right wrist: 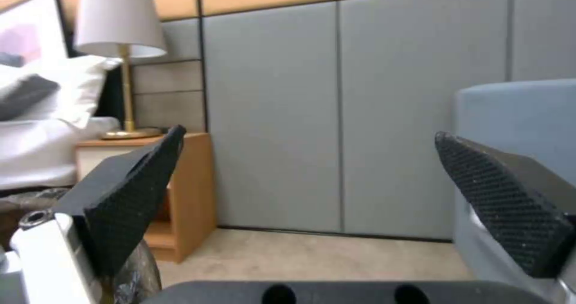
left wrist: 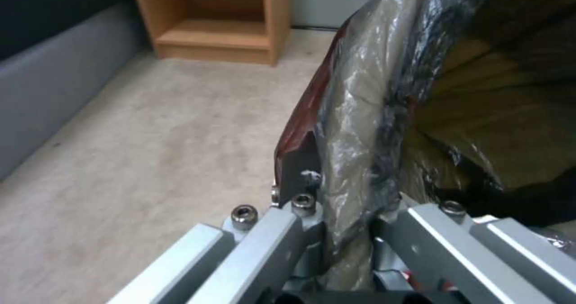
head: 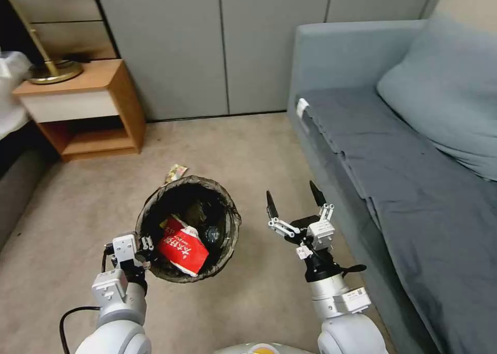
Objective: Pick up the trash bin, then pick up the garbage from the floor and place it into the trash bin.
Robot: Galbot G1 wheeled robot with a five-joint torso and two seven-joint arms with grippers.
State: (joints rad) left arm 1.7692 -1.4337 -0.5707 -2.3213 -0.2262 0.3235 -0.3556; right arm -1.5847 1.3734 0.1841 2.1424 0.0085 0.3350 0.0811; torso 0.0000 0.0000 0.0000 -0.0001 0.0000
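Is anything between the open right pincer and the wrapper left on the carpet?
The trash bin, held by the left pincer, hangs partly between the right pincer and the wrapper; the carpet around it is bare.

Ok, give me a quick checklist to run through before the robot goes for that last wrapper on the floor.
1. Left gripper clamped on the trash bin rim: ok, bag and rim pinched between its jaws in the left wrist view.
2. Bin upright, mouth open: ok.
3. Red carton inside the bin: ok.
4. Right gripper free and empty: ok, jaws wide apart.
5. Wrapper on the carpet behind the bin: not ok, not yet picked up.
6. More litter under the sofa: cannot tell.
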